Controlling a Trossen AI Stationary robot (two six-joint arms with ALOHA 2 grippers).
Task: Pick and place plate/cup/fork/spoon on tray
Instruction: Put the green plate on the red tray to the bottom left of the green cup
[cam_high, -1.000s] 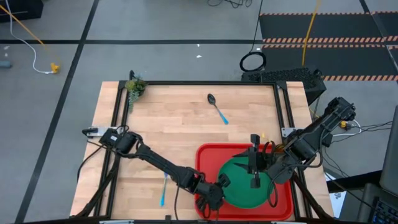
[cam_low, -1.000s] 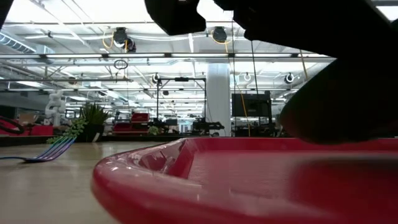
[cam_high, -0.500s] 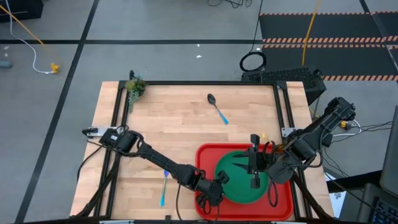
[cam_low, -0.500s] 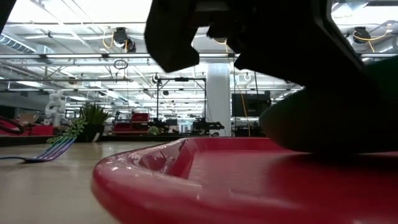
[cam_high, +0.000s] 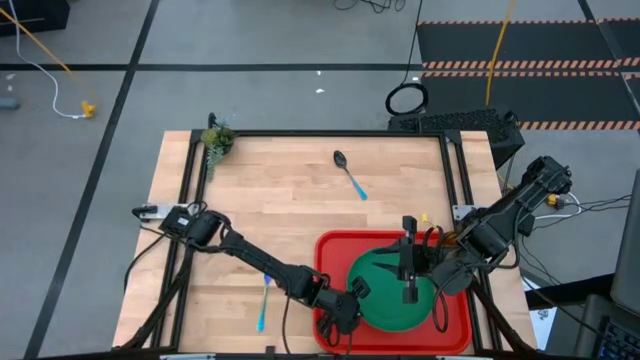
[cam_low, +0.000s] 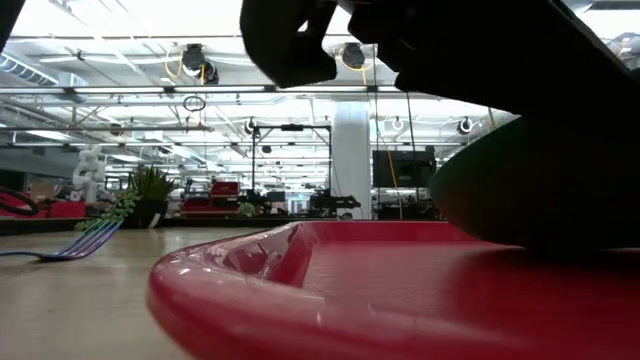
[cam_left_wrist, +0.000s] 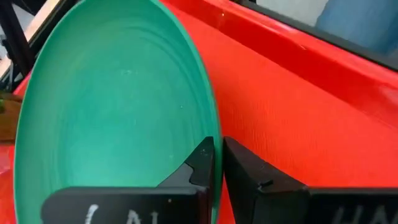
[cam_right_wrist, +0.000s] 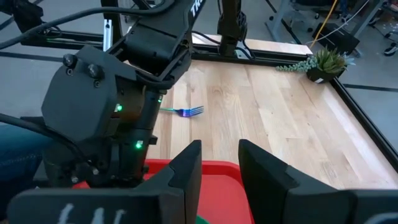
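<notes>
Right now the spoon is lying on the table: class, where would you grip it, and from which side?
Grip the spoon at the middle of its slim blue handle, coming straight down from above. It lies flat and alone on the bare wood beyond the tray, so the gripper fingers should straddle the handle across its width; the dark oval bowl looks harder to pinch.

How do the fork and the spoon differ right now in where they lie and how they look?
The spoon lies far from both arms, toward the table's far edge; the fork lies near the front edge, beside the left arm. The spoon's head is a dark oval bowl; the fork ends in blue-purple tines. Both have light-blue handles, lie flat on the bare wood, off the red tray, and no pincer holds either.
</notes>
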